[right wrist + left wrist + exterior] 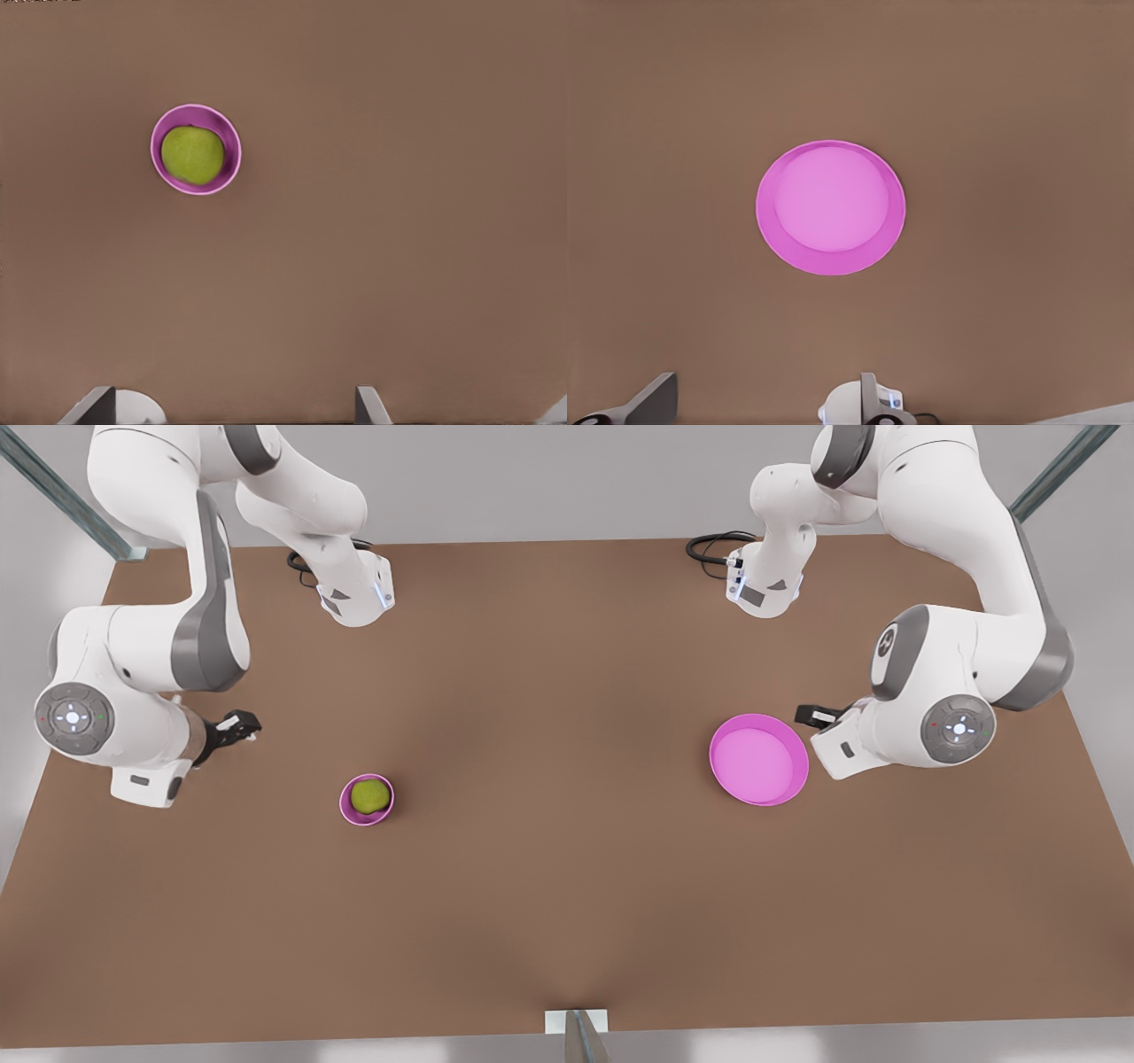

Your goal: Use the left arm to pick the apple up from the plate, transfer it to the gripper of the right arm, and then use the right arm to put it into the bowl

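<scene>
The yellow-green apple [370,795] [191,154] lies inside the small deep pink bowl [347,812] [229,173], left of middle in the front view. The wide pink plate [758,760] [830,207] holds nothing and lies toward the front view's right. My left gripper [813,715], slim and black, hangs just beside the plate's right rim, above the table. At the front view's left, my right gripper [239,726], a black linkage type, hovers apart from the bowl, up and to its left. Nothing sits in either gripper.
The brown table [567,921] spreads wide between bowl and plate. Both arm bases [354,598] [764,589] stand at the far edge with black cables [709,547]. Metal frame struts [62,496] [1059,469] rise at the back corners, and a small bracket [576,1027] sits at the near edge.
</scene>
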